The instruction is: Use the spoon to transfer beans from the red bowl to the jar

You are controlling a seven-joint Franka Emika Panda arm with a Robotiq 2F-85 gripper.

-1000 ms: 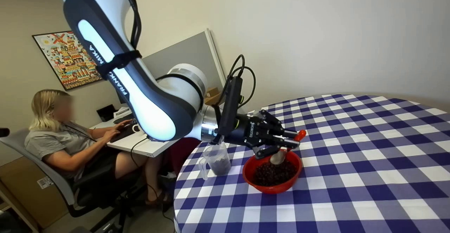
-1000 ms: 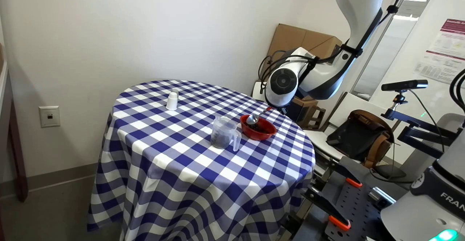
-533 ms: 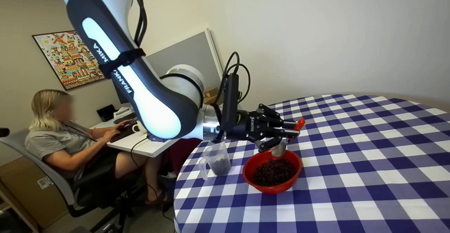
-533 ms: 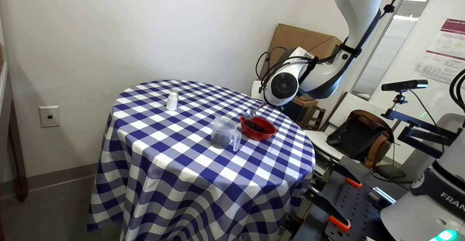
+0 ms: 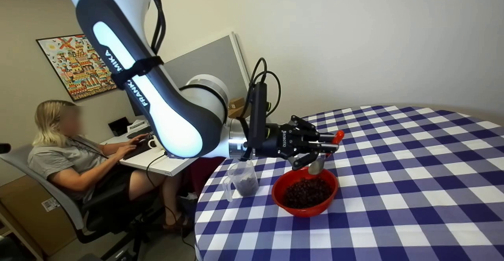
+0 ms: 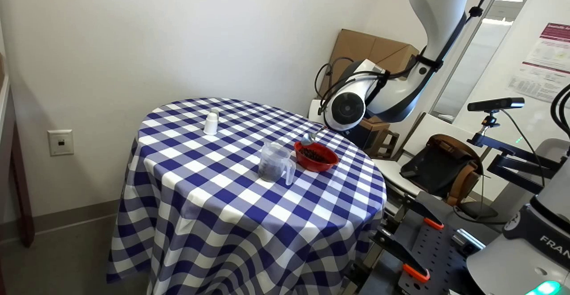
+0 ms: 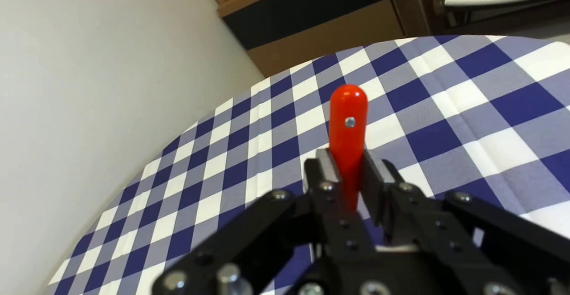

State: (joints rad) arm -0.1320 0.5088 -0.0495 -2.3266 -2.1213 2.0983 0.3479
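My gripper (image 5: 330, 143) is shut on the red-orange handle of the spoon (image 5: 338, 137); the handle stands up between the fingertips (image 7: 351, 166) in the wrist view. The silver spoon head (image 6: 307, 139) hangs tilted above the rim of the red bowl (image 6: 317, 166). I cannot see any beans on it. The dark beans (image 5: 307, 192) lie heaped in the bowl (image 5: 305, 212). The jar (image 5: 244, 178), a clear jug with a handle, stands upright beside the bowl in both exterior views (image 6: 272, 166). Its lower part looks grey; its contents are unclear. Bowl and jar are outside the wrist view.
A checked cloth covers the round table (image 5: 393, 198). White cups (image 6: 211, 125) stand at its far side in an exterior view. A wall (image 6: 178, 41) runs behind the table. A person (image 5: 75, 147) sits at a desk (image 5: 165, 162) near the arm.
The gripper has risen and lifted the spoon head from the beans up to above the bowl's rim. Over the last half second it shifted only slightly. Bowl and jar have not moved.
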